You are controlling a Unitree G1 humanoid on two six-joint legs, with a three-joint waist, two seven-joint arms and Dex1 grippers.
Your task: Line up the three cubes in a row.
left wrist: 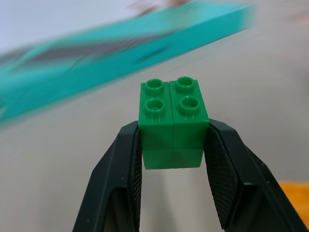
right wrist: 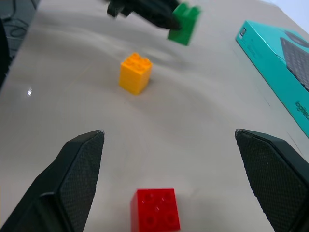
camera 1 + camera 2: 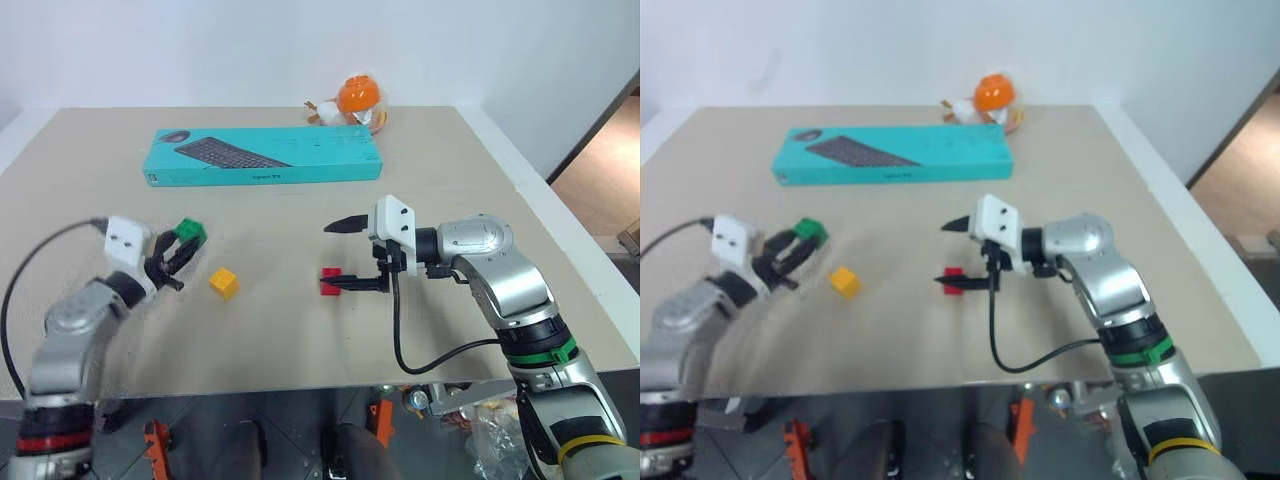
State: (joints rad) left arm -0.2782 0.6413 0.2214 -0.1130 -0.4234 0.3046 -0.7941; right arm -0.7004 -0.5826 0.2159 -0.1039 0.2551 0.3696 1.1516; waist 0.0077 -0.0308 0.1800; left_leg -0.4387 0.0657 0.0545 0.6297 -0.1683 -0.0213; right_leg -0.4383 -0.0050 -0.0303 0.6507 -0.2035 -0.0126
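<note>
Up close we had the left gripper (image 1: 173, 159) clamped on the green cube (image 1: 173, 123), right gripper (image 2: 169, 159) wide open over the red cube (image 2: 154, 210), yellow cube (image 3: 223, 282) between, teal box (image 3: 262, 155) behind on the beige table (image 3: 300, 330).

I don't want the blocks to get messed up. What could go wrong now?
The left gripper pinches only the lower part of the green cube, so it might slip out on the way. Setting it down, it could bump the yellow cube nearby. The right gripper hangs open above the red cube; a small nudge could push that one out of place.
</note>
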